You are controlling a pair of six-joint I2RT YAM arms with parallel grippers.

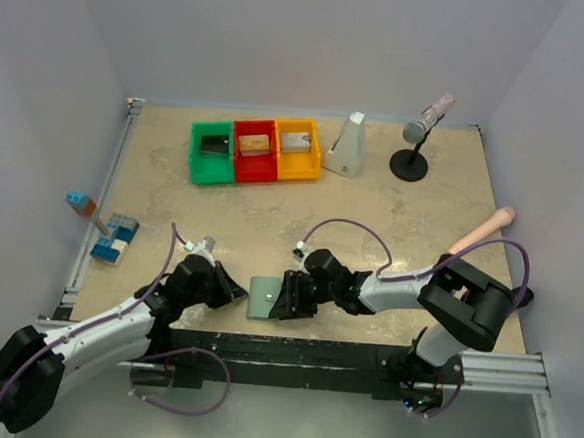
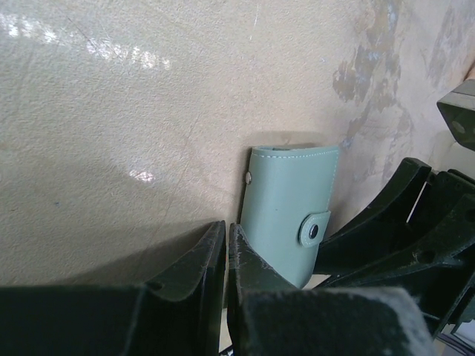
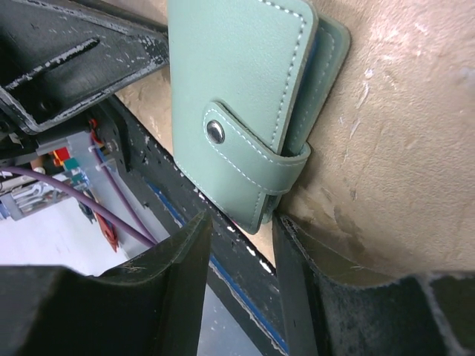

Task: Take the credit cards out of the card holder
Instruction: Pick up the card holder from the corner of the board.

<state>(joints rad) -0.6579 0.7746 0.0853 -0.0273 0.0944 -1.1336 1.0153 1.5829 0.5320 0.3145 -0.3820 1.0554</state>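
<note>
The card holder (image 1: 264,298) is a grey-green wallet lying flat at the table's near edge, closed, its snap tab (image 3: 256,159) fastened. It lies just short of the black front rail. The credit cards are hidden. My left gripper (image 1: 235,287) is shut and holds nothing; its tips (image 2: 226,228) rest just left of the card holder (image 2: 289,211). My right gripper (image 1: 289,297) is on the other side, open, and the card holder's (image 3: 237,89) lower corner sits right at the mouth of the right gripper (image 3: 241,222), between the two tips.
Green (image 1: 212,151), red (image 1: 255,148) and yellow (image 1: 297,147) bins stand in a row at the back, each with a small flat piece inside. A white wedge-shaped object (image 1: 345,146) and a microphone on a stand (image 1: 418,138) are at the back right. Blue toy bricks (image 1: 113,239) lie at the left.
</note>
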